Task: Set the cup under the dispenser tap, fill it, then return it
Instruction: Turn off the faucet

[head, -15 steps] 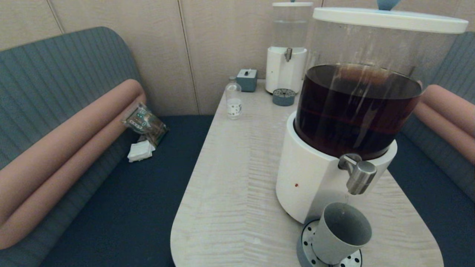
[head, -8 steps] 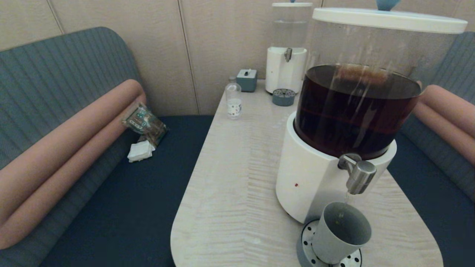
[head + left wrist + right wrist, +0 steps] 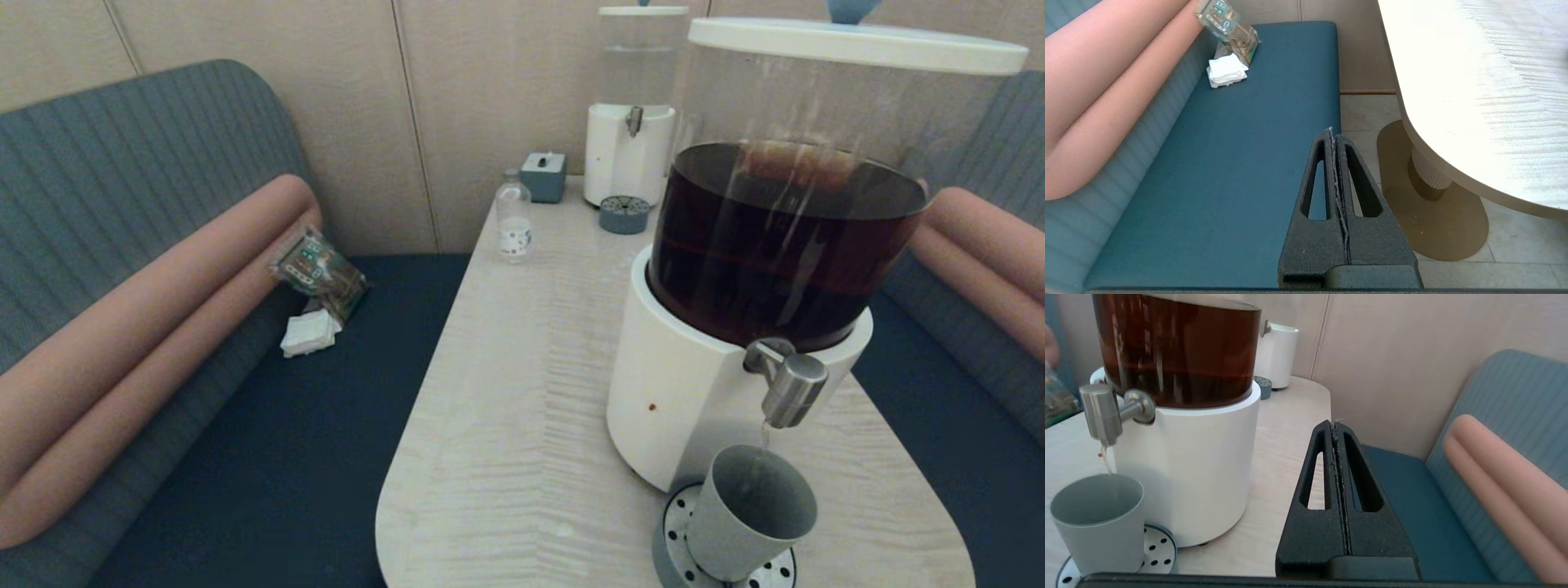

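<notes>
The cup (image 3: 747,514) is standing on the drip tray (image 3: 674,531) under the tap (image 3: 790,390), which is trickling. The left claw (image 3: 1333,134) and right claw (image 3: 1333,426) are hanging closed, empty.

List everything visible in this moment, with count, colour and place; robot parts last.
cup: 1, grey-green, on the drip tray under the dispenser tap
dispenser tap: 1, steel, thin stream running from it
large dispenser: 1, white base, dark brown liquid, near table end
drip tray: 1, perforated, beneath cup
small dispenser: 1, white, clear liquid, far end
small bottle: 1, clear, white label, far left of table
small box: 1, grey-blue, by wall
table: 1, pale wood
packet and napkins: on left bench
left gripper: shut, over left bench
right gripper: shut, beside table, empty
</notes>
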You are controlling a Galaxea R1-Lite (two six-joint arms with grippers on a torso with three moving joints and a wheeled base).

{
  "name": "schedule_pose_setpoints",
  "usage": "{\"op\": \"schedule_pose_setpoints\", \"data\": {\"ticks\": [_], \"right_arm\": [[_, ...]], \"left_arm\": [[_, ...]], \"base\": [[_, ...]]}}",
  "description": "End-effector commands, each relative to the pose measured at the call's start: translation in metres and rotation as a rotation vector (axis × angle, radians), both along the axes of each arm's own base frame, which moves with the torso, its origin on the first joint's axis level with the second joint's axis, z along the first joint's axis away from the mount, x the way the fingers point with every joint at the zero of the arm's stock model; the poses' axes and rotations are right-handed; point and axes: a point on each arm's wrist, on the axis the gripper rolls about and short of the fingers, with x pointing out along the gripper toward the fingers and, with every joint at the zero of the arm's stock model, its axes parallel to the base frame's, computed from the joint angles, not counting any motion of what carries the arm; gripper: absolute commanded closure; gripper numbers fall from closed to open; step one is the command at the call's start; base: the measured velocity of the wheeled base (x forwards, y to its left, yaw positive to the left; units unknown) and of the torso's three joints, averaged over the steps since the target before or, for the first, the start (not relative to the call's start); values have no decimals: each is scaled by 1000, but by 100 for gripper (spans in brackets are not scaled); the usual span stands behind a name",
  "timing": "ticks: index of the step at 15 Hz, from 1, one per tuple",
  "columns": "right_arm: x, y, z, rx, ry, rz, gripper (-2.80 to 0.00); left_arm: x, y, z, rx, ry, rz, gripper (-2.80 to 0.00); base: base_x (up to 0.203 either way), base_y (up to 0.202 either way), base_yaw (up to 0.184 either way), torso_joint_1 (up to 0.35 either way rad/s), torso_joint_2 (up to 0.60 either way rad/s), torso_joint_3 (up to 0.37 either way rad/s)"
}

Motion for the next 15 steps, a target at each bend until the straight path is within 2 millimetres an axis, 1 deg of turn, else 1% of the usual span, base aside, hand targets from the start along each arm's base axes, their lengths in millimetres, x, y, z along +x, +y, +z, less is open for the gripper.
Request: {"op": "schedule_pose_setpoints", "data": {"ticks": [1, 4, 5, 8, 10, 12, 15], "right_arm": [[-6, 0, -12, -3, -22, -10, 0], [-5, 0, -21, 2, -91, -19, 0], [-8, 0, -25, -4, -114, -20, 0], [-12, 0, -51, -45, -115, -30, 0], [-11, 0, -73, -53, -94, -27, 0], [-5, 0, -91, -53, -51, -26, 0], [-1, 0, -104, -41, 69, -12, 0]], "left_arm": [[0, 0, 0, 0, 1, 1, 0], [0, 0, 0, 0, 0, 1, 0], [0, 0, 0, 0, 2, 1, 0], [0, 0, 0, 0, 1, 1, 0], [0, 0, 0, 0, 2, 1, 0], [0, 0, 0, 0, 1, 1, 0], [0, 0, 0, 0, 2, 1, 0]], "base": [[0, 0, 0, 0, 0, 0], [0, 0, 0, 0, 0, 0], [0, 0, 0, 0, 0, 0], [0, 0, 0, 0, 0, 0], [0, 0, 0, 0, 0, 0], [0, 0, 0, 0, 0, 0], [0, 0, 0, 0, 0, 0]]}}
